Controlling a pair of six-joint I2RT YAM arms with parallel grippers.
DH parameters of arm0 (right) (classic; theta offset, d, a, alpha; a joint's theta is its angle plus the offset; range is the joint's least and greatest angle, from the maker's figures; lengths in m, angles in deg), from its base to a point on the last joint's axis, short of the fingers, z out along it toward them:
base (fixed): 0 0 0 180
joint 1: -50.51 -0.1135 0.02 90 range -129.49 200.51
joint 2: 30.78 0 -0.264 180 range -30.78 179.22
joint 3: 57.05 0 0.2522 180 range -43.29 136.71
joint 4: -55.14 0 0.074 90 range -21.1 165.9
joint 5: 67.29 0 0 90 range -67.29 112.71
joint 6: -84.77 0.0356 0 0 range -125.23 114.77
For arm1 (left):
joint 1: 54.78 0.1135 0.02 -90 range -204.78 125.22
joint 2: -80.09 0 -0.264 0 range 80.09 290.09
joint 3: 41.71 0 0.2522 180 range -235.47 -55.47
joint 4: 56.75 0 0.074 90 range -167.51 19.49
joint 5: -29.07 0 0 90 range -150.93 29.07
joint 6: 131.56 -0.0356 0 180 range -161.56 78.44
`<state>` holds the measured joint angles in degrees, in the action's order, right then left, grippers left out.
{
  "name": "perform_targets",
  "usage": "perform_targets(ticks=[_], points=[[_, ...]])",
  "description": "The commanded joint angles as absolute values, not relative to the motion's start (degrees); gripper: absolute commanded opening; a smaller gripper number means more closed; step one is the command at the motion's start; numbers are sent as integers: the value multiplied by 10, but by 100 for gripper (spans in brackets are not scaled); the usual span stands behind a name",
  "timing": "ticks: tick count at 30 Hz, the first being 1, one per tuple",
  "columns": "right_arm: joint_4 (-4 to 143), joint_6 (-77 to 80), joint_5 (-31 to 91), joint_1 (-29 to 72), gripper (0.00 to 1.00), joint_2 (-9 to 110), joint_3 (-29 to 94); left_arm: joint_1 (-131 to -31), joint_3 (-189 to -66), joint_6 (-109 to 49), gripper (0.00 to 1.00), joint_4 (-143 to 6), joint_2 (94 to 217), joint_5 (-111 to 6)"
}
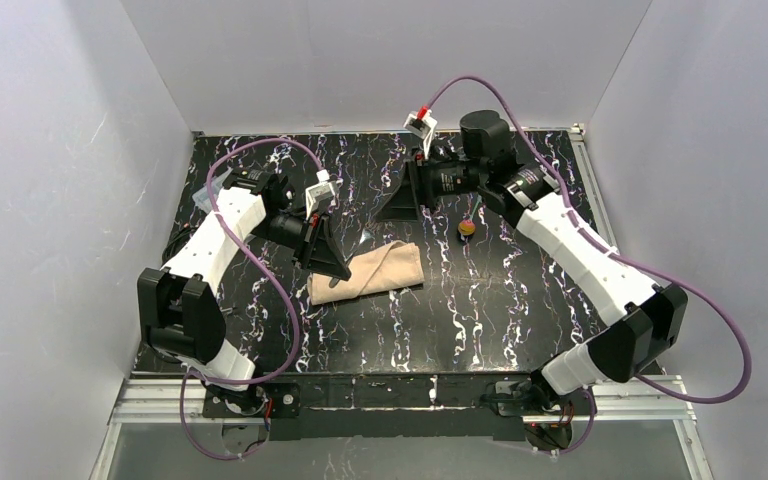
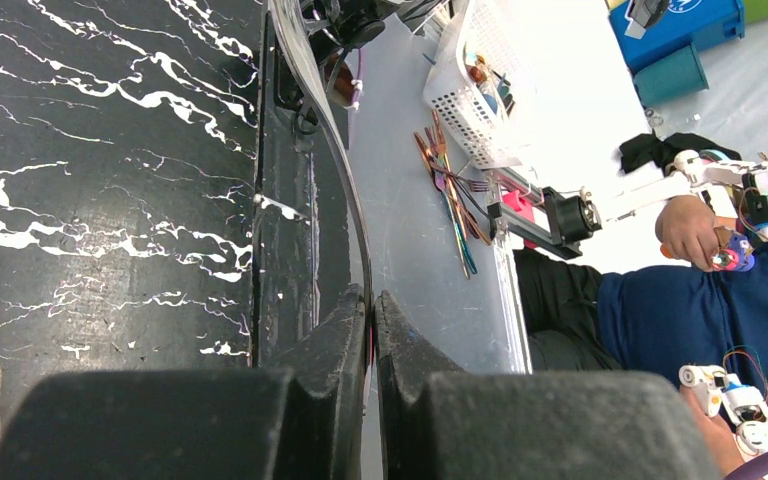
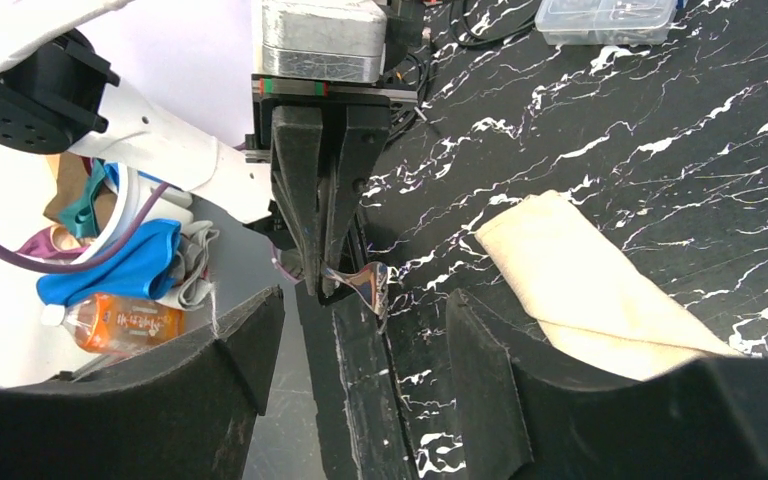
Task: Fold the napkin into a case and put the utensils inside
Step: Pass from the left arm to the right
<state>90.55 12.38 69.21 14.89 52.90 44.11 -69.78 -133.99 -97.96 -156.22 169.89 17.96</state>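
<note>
Tightly, left claw [image 3: 322, 282] pinches thin shiny fork [image 3: 366, 284]; right claw [image 3: 360, 325] gapes empty near soft folded napkin [image 3: 580, 285].

I see a black, white-veined surface [image 1: 480, 320] inside pale walls [image 1: 60, 150], a clear compartment box [image 3: 605, 20] upper right in my right wrist view, an orange drink bottle [image 3: 110, 322] lower left there, and a white basket [image 2: 475, 90] top centre of my left wrist view.

Tan-beige napkin [image 1: 380, 268]; black white-veined table [image 1: 480, 320]; orange-yellow spoon [image 1: 468, 229].
</note>
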Motion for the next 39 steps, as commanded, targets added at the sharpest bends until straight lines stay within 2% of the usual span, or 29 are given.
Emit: perform_targets(ticks=[1, 4, 8, 10, 12, 13, 16, 20, 21, 22, 24, 25, 31, 37, 39], points=[[880, 126, 708, 141, 65, 534, 439, -695, -1348, -975, 0, -1667, 1683, 208], [880, 139, 698, 138, 58, 543, 432, -695, -1348, -981, 0, -1667, 1679, 208], [866, 154, 698, 132, 54, 552, 424, -695, -1347, -985, 0, -1667, 1674, 202], [855, 160, 701, 128, 48, 551, 423, -695, -1348, -986, 0, -1667, 1671, 199], [839, 169, 708, 124, 38, 549, 420, -695, -1351, -986, 0, -1668, 1671, 199], [835, 175, 709, 124, 29, 549, 417, -695, -1352, -985, 0, -1667, 1672, 199], [818, 189, 709, 124, 20, 544, 403, -696, -1350, -989, 0, -1667, 1671, 198], [756, 224, 708, 124, 1, 529, 364, -696, -1348, -992, 1, -1667, 1670, 191], [744, 232, 701, 124, 1, 525, 354, -695, -1350, -991, 12, -1667, 1669, 187], [742, 233, 691, 124, 1, 523, 345, -695, -1350, -992, 34, -1667, 1669, 185], [759, 235, 645, 127, 1, 517, 330, -693, -1347, -992, 91, -1660, 1663, 178], [771, 236, 627, 131, 1, 515, 322, -690, -1344, -978, 97, -1643, 1657, 172], [782, 299, 533, 166, 1, 464, 212, -640, -1347, -810, 98, -1478, 1627, 90], [805, 416, 388, 197, 1, 356, 47, -631, -1404, -709, 98, -1392, 1640, -165], [803, 451, 339, 197, 1, 320, 3, -626, -1401, -710, 98, -1378, 1638, -204]])
